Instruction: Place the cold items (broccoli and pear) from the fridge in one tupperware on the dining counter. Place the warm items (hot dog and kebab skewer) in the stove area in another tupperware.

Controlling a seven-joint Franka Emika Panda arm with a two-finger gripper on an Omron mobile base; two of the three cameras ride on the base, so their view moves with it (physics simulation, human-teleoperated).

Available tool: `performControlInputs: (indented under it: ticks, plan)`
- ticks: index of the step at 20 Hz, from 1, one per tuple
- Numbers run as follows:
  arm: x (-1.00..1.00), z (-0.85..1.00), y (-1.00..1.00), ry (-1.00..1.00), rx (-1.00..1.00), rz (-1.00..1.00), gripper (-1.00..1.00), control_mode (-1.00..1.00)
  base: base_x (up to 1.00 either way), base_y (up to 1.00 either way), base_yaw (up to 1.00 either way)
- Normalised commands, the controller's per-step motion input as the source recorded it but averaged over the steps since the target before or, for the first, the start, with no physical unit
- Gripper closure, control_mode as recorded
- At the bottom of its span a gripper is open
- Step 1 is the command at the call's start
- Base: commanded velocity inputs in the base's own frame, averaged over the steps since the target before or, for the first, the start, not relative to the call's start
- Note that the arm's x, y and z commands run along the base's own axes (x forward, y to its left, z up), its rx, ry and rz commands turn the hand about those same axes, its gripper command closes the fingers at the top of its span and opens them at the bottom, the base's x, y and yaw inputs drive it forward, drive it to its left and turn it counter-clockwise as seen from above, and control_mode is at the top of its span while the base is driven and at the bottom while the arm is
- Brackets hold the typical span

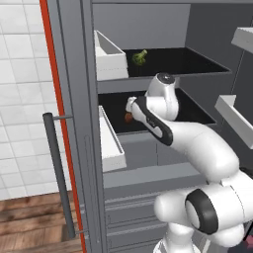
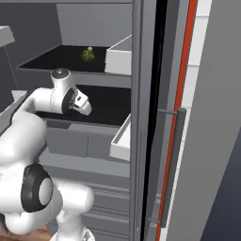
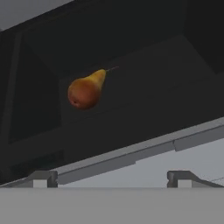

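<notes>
Reaching into the fridge [image 1: 148,168], the open, empty end effector [image 3: 111,177] lines up with the pear [image 3: 86,90] lying on the middle shelf [image 3: 144,109], ready to grasp it

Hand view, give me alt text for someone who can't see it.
A reddish-orange pear with a yellow neck lies on its side on a dark fridge shelf, untouched. The open tool waits short of it, its two grey fingertips at the bottom edge.
</notes>
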Motion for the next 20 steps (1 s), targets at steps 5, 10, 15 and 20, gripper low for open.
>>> performControlInputs:
  ticks: [5,10,15,20]
  plan:
    - [0.31,-0.16,0.12,0.0,0.01,0.0,-1.0,-1.0,0.0,0.0,0.0]
    - [0.36,-0.14,0.18,0.0,0.0,0.0,-1.0,-1.0,0.0,0.0,0.0]
    - [0.28,-0.18,0.11,0.0,0.0,0.0,-1.0,-1.0,0.0,0.0,0.0]
    - [0.24,-0.16,0.07,0.0,0.0,0.0,-1.0,-1.0,0.0,0.0,0.0]
